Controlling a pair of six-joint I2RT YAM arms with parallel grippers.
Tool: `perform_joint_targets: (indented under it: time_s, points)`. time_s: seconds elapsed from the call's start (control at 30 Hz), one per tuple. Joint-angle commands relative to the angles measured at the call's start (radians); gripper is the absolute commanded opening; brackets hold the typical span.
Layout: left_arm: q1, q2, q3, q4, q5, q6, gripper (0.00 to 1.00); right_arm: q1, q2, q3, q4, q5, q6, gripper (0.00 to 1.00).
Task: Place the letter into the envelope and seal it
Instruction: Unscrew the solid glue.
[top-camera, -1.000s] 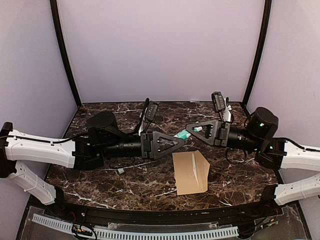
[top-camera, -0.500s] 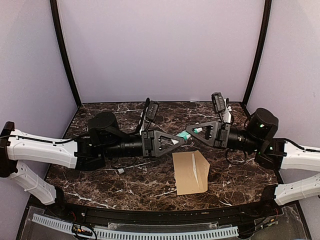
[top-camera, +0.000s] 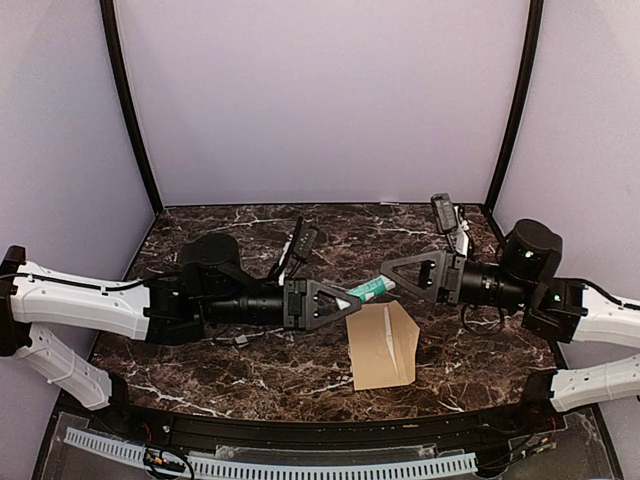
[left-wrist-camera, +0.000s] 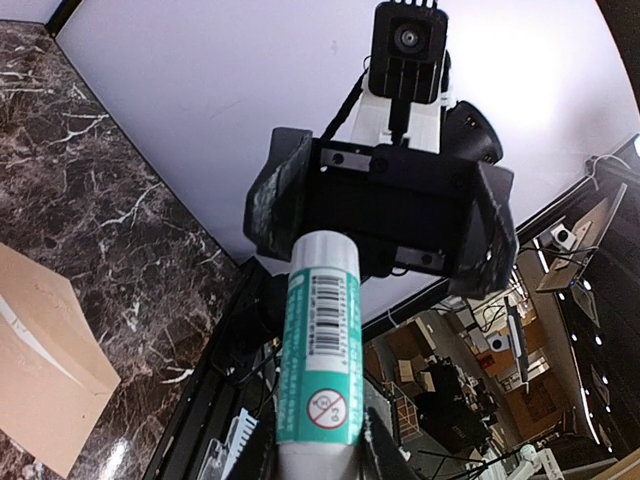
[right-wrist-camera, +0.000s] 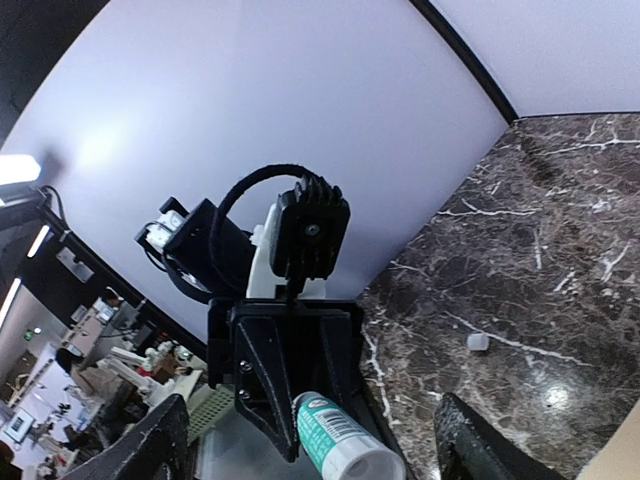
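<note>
A teal-and-white glue stick (top-camera: 368, 291) hangs in the air between the two arms. My left gripper (top-camera: 350, 300) is shut on its lower end, which shows close up as the glue stick (left-wrist-camera: 320, 350) running up from my fingers. My right gripper (top-camera: 392, 281) stands open around the stick's far end without pinching it; the glue stick (right-wrist-camera: 340, 440) sits free between those wide jaws. The tan envelope (top-camera: 382, 345) lies flat on the table below them. A thin white line crosses it. The letter is otherwise hidden.
The dark marble table (top-camera: 200, 365) carries a small white piece (top-camera: 241, 341) by the left arm, also seen as the white piece (right-wrist-camera: 478, 342). Plain walls and black corner posts close in the back and sides.
My left gripper closed on the glue stick. My right gripper then opened, let the stick go and drew back a little to the right. The stick now sits slightly lower.
</note>
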Motion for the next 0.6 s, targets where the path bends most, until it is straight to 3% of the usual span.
perform_joint_targets:
  time_s: [0.0, 0.33, 0.57]
  points:
    - [-0.002, -0.076, -0.007, -0.176, 0.027, 0.068, 0.00, -0.007, -0.024, 0.051, -0.187, 0.077, -0.104, 0.86]
    - [0.113, -0.126, 0.052, -0.540, 0.218, 0.199, 0.00, -0.032, -0.059, 0.139, -0.511, 0.143, -0.303, 0.92]
    - [0.125, -0.069, 0.170, -0.818, 0.366, 0.374, 0.00, -0.006, -0.018, 0.226, -0.591, -0.033, -0.442, 0.89]
